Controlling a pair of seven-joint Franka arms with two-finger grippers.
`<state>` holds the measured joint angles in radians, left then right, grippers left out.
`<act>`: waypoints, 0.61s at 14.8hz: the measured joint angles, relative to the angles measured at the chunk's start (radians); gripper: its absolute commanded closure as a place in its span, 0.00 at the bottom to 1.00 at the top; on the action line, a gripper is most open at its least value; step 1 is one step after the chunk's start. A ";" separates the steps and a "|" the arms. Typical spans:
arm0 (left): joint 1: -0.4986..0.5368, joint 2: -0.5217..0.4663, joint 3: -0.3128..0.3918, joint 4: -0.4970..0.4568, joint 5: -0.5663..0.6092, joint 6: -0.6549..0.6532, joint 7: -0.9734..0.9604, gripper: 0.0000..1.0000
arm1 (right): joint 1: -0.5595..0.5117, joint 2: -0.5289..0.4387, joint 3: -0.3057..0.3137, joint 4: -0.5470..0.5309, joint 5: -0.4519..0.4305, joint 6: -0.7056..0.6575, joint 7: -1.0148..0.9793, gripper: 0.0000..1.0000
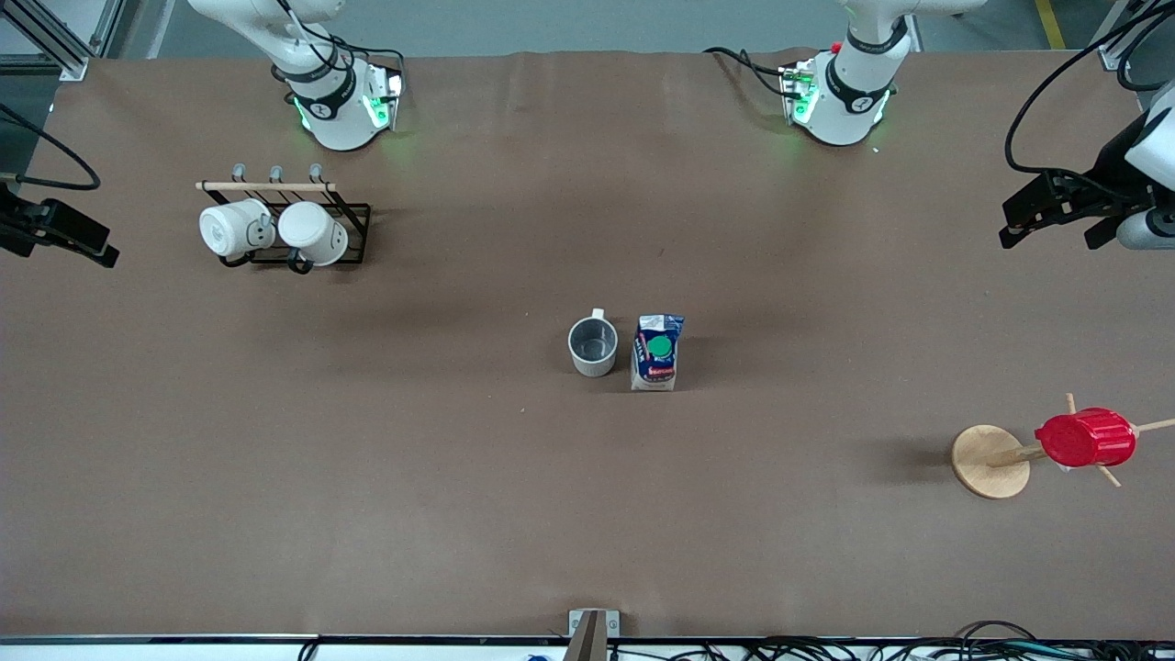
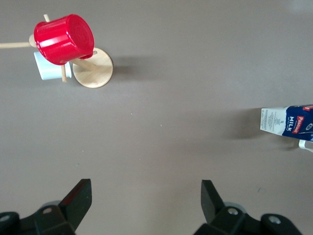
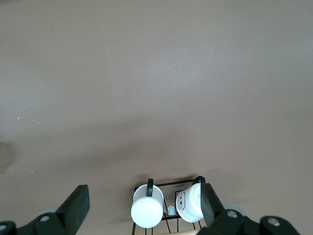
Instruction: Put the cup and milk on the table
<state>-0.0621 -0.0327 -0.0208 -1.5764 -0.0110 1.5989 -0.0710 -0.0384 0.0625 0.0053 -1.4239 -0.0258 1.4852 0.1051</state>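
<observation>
The cup (image 1: pixel 593 346) and the milk (image 1: pixel 657 352) stand upright just beside each other mid-bench (image 1: pixel 459 505), apparently already set down. The left tool (image 1: pixel 1056 213) hangs released and empty over its own end of the bench, well apart from both, near the red cup (image 1: pixel 1086 437) on its wooden stand (image 1: pixel 990 461). The right tool (image 3: pixel 142 208), likewise released and empty, waits above the rack (image 1: pixel 353 225) of white mugs (image 1: pixel 312 232).
</observation>
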 measured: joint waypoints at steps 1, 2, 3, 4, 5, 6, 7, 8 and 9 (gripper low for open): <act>-0.004 -0.001 -0.002 -0.004 0.000 0.001 -0.010 0.02 | 0.000 0.000 0.000 0.000 0.000 0.001 0.000 0.00; -0.008 -0.003 -0.003 -0.012 0.000 0.003 -0.014 0.02 | 0.000 0.000 0.000 0.000 0.000 0.002 0.000 0.00; -0.010 -0.007 -0.003 -0.022 0.000 0.008 -0.015 0.02 | 0.000 0.000 0.000 0.000 0.000 0.002 0.000 0.00; -0.010 -0.011 -0.003 -0.029 0.000 0.011 -0.015 0.02 | 0.000 0.000 0.000 0.000 0.000 0.002 0.000 0.00; -0.010 -0.013 -0.003 -0.033 0.000 0.013 -0.015 0.02 | 0.000 0.000 0.000 0.000 0.000 0.002 0.000 0.00; -0.010 -0.014 -0.003 -0.034 0.000 0.013 -0.013 0.02 | 0.000 0.000 0.000 0.000 0.000 0.003 0.000 0.00; -0.010 -0.014 -0.003 -0.035 0.000 0.012 -0.009 0.02 | 0.000 0.000 0.000 0.000 0.000 0.003 0.000 0.00; -0.010 -0.016 -0.002 -0.035 0.000 0.009 -0.007 0.02 | 0.000 0.000 0.000 0.000 0.000 0.003 0.000 0.00; -0.009 -0.017 -0.001 -0.035 0.000 0.007 -0.006 0.02 | 0.000 0.000 0.000 0.000 0.000 0.003 0.000 0.00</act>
<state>-0.0714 -0.0501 -0.0219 -1.6114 -0.0110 1.6063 -0.0771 -0.0383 0.0625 0.0053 -1.4239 -0.0258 1.4887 0.1051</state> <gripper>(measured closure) 0.018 0.000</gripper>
